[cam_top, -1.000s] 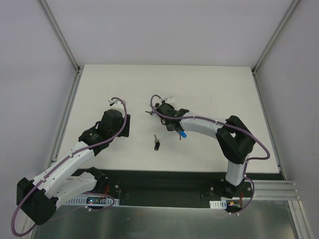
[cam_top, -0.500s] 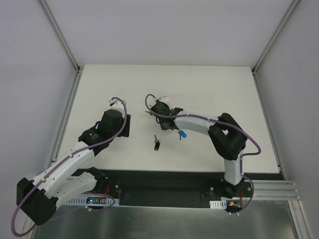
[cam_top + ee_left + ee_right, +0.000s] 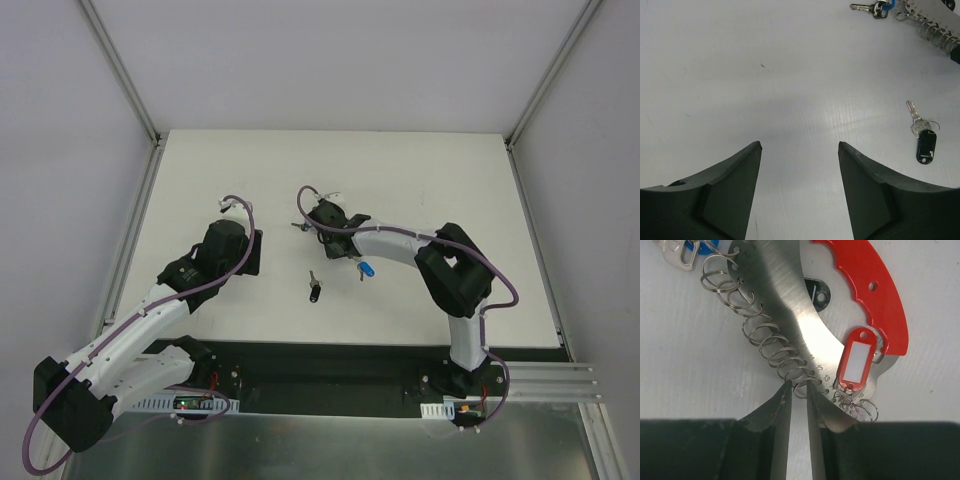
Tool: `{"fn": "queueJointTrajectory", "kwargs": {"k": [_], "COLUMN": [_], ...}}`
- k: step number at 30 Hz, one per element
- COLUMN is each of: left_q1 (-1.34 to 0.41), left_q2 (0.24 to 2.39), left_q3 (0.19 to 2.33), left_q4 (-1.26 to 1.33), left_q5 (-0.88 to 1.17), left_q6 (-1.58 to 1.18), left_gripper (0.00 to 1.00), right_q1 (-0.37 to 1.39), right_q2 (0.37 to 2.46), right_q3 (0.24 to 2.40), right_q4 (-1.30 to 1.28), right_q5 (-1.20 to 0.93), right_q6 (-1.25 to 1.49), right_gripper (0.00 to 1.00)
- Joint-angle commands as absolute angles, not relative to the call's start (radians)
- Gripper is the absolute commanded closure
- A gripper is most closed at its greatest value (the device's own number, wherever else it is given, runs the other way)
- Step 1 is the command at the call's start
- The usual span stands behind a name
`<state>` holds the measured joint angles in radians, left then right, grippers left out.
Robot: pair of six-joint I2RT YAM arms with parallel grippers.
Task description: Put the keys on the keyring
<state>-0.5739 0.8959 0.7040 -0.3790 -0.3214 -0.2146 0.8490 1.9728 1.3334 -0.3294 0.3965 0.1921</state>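
Numerals: tiny engraved figures beside the holes along the lower edge of the keyring plate; "12" and "13" barely legible, the others too small to read.
Red tag: at plate's lower right, white insert blank.
Black tab: between plate and red handle, one pale stroke, unreadable.

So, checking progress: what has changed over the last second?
The right arm folded in, its elbow swinging left and its wrist shifting slightly left over the keyring. The left arm, black key and blue key stayed put.
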Motion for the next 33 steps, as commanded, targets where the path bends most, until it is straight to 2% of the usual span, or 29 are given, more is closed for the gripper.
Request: {"fn": "queueJointTrajectory", "kwargs": {"k": [1,6,14,23,29,33], "left_q1": [-0.566,-0.566,-0.566,-0.566,-0.566,-0.561], "left_q2": [0.888,0.89,0.891,0.835,0.799,0.805], "left_q3": [0.721,0.721,0.723,0.726,0.733,0.749], "left_q4": [-0.365,-0.364,-0.364,-0.348,-0.272,-0.18], "left_q5": [-0.314,-0.311,-0.304,-0.215,-0.051,0.026], "left_q6": [-0.193,-0.193,-0.187,-0.152,-0.114,-0.069], "left_gripper": [0.37,0.37,0.37,0.38,0.39,0.36], "right_q1": [0.836,0.831,0.825,0.816,0.756,0.677], "right_q2": [1.97,1.973,1.942,1.778,1.64,1.572], "right_q3": [1.319,1.304,1.289,1.33,1.38,1.442], "right_q4": [-0.282,-0.279,-0.272,-0.331,-0.442,-0.514], "right_q5": [0.351,0.336,0.318,0.183,0.008,-0.208], "right_q6": [0.204,0.209,0.164,-0.113,-0.258,-0.343], "right_gripper": [0.79,0.82,0.99,0.99,0.99,0.99]}}
